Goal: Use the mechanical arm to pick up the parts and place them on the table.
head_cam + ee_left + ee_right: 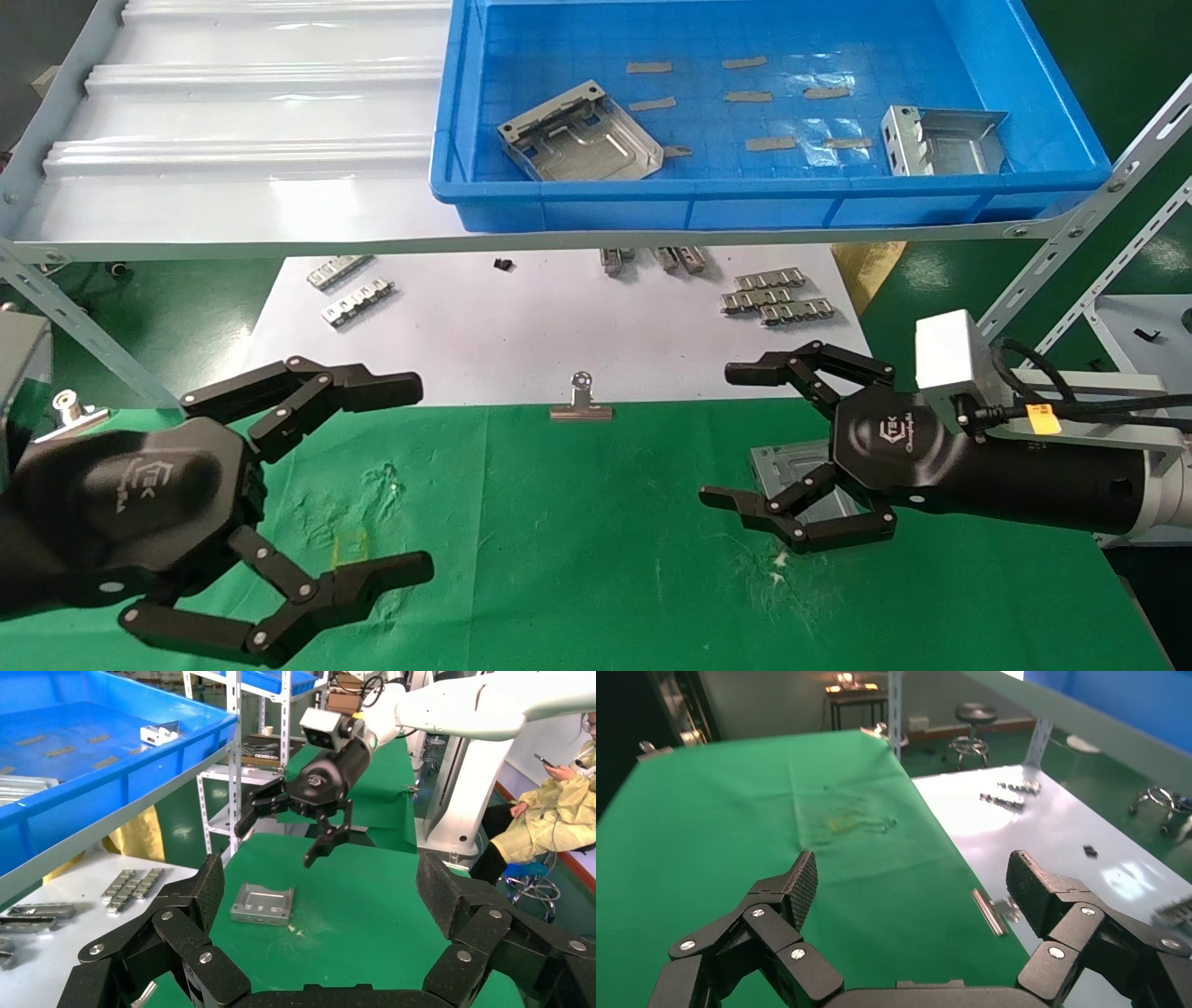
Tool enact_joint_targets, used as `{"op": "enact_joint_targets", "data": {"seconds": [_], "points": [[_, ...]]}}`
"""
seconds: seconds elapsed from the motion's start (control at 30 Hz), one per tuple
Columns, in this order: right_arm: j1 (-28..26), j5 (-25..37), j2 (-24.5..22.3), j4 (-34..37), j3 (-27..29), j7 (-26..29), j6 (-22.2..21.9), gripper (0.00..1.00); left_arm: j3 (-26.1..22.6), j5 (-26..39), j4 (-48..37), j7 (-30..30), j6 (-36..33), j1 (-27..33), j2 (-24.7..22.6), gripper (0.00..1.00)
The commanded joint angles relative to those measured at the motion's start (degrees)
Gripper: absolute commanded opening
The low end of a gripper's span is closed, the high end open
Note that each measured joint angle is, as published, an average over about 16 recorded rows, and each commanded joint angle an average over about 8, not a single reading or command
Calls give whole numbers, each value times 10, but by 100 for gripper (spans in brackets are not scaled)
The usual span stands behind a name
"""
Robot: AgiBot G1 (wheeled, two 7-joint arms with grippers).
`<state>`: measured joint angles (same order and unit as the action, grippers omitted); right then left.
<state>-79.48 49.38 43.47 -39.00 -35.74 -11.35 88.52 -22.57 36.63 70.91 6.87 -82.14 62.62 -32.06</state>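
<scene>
At the lower left of the head view the left gripper (372, 475) is seen spread wide over the table (577, 522), with nothing held. At upper centre, inside the tray (447, 112), one part (579, 132) is lying flat with its ribbed face up and its long axis running diagonally, from upper left down to lower right. A second part (941, 140) sits at the tray's right end, apparently tipped up on a bent rim, though that is hard to judge from this angle. At the lower right the right gripper (736, 436) is held wide open and empty, and a third part (780, 466) is lying on the cloth directly beneath it; in the left wrist view that part (263, 903) is seen flat, clear of the fingers hanging above, its long side set across the frame.

These plates are judged light and rigid, smooth enough to slip and sharp along the stamped edges. A hold is best taken across two opposite bent rims, where the pads can be seated against upright metal. The flat embossed face should be avoided, since nothing there can be pinched.
</scene>
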Motion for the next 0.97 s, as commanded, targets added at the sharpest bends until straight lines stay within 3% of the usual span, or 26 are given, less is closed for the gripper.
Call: {"op": "enact_joint_targets", "data": {"seconds": [0.03,0.97], "points": [[12,-5,-6,-23,13,15,-2,100,0,0,0,0,0,0,0,100],[171,-72,-81,-330,188,211,-27,100,0,0,0,0,0,0,0,100]]}}
